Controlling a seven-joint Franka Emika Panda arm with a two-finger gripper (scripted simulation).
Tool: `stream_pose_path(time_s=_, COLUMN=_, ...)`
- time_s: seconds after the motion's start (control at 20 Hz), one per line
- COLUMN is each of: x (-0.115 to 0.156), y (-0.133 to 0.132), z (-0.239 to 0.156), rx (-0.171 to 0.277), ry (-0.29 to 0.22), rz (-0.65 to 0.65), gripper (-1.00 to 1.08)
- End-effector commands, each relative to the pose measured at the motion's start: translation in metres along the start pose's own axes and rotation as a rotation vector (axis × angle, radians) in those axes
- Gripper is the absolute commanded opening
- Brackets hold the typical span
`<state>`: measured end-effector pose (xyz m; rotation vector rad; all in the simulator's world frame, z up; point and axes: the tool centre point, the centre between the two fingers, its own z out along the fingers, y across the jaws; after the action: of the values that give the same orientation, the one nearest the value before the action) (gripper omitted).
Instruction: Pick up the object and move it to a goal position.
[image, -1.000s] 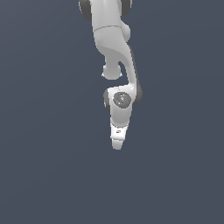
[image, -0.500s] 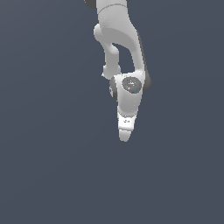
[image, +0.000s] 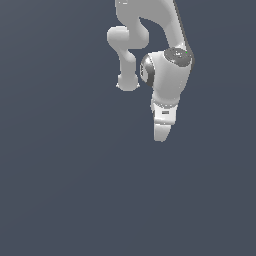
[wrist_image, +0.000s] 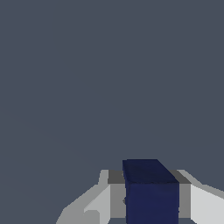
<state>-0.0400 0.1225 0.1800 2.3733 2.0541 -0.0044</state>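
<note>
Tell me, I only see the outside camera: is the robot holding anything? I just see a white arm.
Observer: Yes. The wrist view shows a dark navy cube sitting between the gripper fingers.
Operator: Is it squeezed tight?
Observer: The fingers sit flush against both of the cube's sides, with no gap visible.
Operator: Is there anything under it?
Observer: Only plain grey background; no goal marker shows in the wrist view.

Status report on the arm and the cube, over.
White gripper shut on small dark navy-blue cube. Cube sits between the fingers. Nothing seen in the way.
</note>
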Motion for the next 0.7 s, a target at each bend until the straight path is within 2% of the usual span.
stream_pose_path(time_s=0.0, x=0.013, y=-0.01, z=-0.027, rx=0.001, ry=0.0, rz=0.0, gripper=-1.0)
stream_pose_path(time_s=0.65, x=0.073, y=-0.048, z=-0.147, rx=0.001, ry=0.003, rz=0.0, gripper=-1.0)
